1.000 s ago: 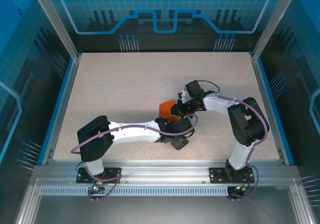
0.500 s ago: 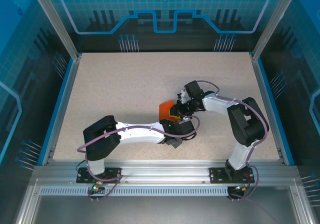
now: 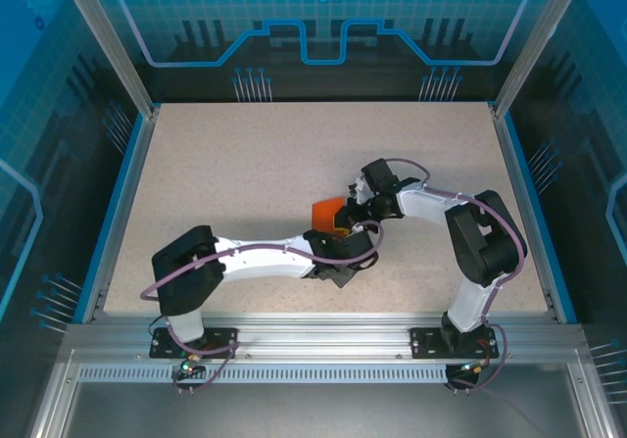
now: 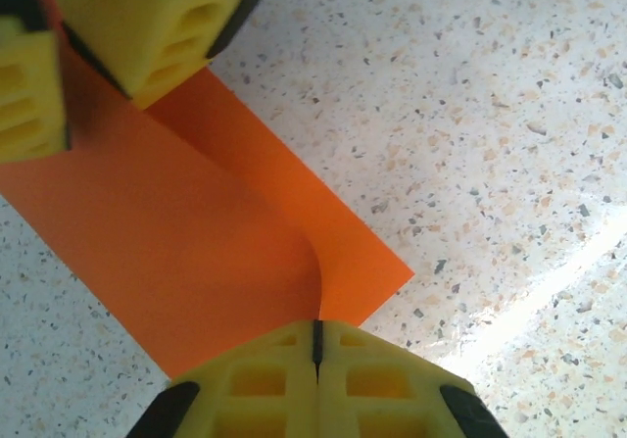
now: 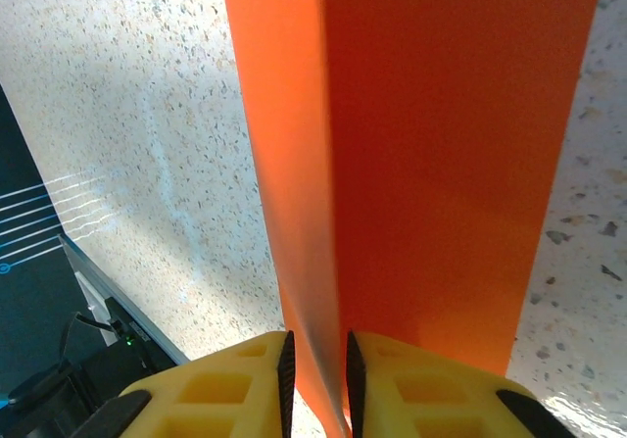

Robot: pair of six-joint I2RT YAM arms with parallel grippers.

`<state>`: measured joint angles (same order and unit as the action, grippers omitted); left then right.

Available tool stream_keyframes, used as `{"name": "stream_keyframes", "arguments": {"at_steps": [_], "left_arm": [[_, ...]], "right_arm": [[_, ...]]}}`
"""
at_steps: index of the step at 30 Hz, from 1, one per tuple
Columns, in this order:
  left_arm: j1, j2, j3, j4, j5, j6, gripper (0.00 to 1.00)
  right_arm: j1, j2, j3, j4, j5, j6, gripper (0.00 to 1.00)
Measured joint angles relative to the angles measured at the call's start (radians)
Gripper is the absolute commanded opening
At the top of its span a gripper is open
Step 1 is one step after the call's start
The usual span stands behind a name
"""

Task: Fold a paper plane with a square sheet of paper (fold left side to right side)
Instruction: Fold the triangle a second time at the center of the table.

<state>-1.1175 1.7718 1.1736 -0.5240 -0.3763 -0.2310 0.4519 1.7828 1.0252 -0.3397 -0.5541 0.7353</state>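
Top external view places the thin, bright orange square sheet of paper (image 3: pixel 325 212) near the middle of the speckled beige surface (image 3: pixel 235 164), a little toward 4 o'clock from centre and creased narrower than a full square. The left end effector (image 3: pixel 339 238) meets it from 6 o'clock and the right end effector (image 3: pixel 357 208) from 3 o'clock.

Left wrist view shows the left end effector (image 4: pixel 316 338) with its yellow pads pressed together. The curled edge of the sheet's upper layer runs into the seam between them, so it appears clamped on that edge. At 10 o'clock in that view the right end effector (image 4: pixel 69 61) sits at the far end of the sheet. Right wrist view has the right end effector (image 5: pixel 313 365) nearly together, with a raised fold of the sheet not yet nipped in the narrow gap.

The step in hand looks to be an early lengthwise fold, left side over onto right; no dart shape is there yet. The next move likely calls for the left arm to draw its pinched edge toward 3 o'clock while the right one anchors the paper, then to line up the edges before the crease is pressed flat.

No brand, label or writing can be read on the paper or pads. The blue backdrop panel (image 3: pixel 323 36) carries line graphics and a gear outline, no words.
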Motion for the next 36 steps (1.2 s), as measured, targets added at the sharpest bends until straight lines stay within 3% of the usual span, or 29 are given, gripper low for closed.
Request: {"name": "stream_keyframes", "arguments": {"at_steps": [9, 13, 15, 20, 23, 26, 36], "left_arm": [[0.093, -0.084, -0.086, 0.089, 0.217, -0.030, 0.00], [0.144, -0.111, -0.126, 0.136, 0.320, -0.057, 0.00], [0.174, -0.124, -0.151, 0.164, 0.368, -0.072, 0.00], [0.244, -0.150, -0.203, 0.208, 0.455, -0.108, 0.00], [0.285, -0.166, -0.231, 0.231, 0.499, -0.119, 0.00], [0.312, -0.172, -0.246, 0.242, 0.521, -0.130, 0.00], [0.360, -0.182, -0.256, 0.241, 0.526, -0.134, 0.00]], "right_arm": [[-0.002, -0.048, -0.001, 0.010, 0.059, -0.010, 0.52], [-0.017, -0.165, -0.031, 0.020, 0.116, -0.019, 0.55], [-0.028, -0.221, -0.061, 0.020, 0.144, -0.019, 0.51], [-0.026, -0.326, -0.170, 0.023, 0.206, -0.023, 0.31], [0.027, -0.361, -0.242, 0.025, 0.229, -0.020, 0.17], [0.100, -0.361, -0.282, 0.027, 0.238, -0.008, 0.09], [0.223, -0.299, -0.338, 0.086, 0.286, 0.058, 0.03]]}}
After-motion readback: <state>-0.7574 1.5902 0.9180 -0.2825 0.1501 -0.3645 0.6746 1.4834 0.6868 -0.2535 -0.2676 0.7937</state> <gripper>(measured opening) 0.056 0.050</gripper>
